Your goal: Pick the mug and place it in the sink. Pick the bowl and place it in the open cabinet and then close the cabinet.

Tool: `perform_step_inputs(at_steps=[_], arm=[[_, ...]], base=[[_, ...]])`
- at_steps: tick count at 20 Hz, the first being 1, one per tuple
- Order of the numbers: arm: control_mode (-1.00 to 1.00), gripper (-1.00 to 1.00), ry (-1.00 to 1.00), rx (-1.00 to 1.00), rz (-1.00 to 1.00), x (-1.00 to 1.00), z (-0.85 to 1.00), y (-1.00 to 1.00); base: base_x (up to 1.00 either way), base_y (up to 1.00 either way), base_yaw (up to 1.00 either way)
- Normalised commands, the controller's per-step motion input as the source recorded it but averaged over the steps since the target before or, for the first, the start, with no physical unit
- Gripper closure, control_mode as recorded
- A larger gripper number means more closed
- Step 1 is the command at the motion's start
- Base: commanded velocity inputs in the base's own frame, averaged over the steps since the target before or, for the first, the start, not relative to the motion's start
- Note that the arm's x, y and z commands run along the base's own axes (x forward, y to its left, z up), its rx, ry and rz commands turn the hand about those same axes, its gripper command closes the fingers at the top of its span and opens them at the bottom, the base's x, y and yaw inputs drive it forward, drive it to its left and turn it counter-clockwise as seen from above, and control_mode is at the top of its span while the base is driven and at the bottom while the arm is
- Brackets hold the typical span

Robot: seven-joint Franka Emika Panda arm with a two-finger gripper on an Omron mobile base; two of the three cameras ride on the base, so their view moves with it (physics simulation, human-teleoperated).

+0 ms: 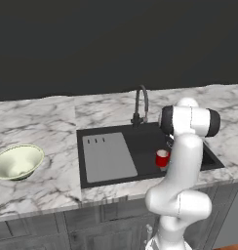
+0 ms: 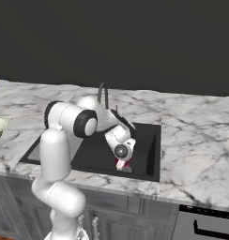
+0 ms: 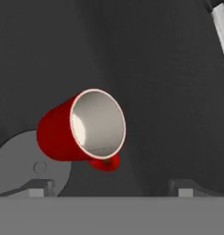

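Observation:
The small red mug with a pale inside lies inside the black sink, near its round drain. In the left base view the mug shows just left of my arm; in the right base view a red sliver of the mug peeks out under my hand. My gripper hangs over the mug, open, with both fingertips wide apart and clear of it. The pale cream-green bowl rests on the counter far left of the sink. The cabinet is out of view.
A dark curved faucet rises behind the basin. The grey slotted board covers the sink's left half. Marble counter stretches to both sides, and a dark wall stands behind it.

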Motion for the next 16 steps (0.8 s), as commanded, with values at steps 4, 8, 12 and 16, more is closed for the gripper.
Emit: perform_step_inputs(at_steps=[4,8,12,16], arm=[[-1.00,-1.00,0.12,0.01,0.00,0.00,0.92,0.00],[-1.00,-1.00,0.29,0.05,0.00,0.02,1.00,-0.12],[-1.00,-1.00,0.32,0.08,0.00,0.00,1.00,-0.23],[-1.00,-1.00,0.25,0.14,0.00,-0.01,1.00,-0.47]], base=[[0.00,0.00,0.00],[0.00,0.00,0.00],[0.00,0.00,0.00],[0.00,0.00,0.00]])
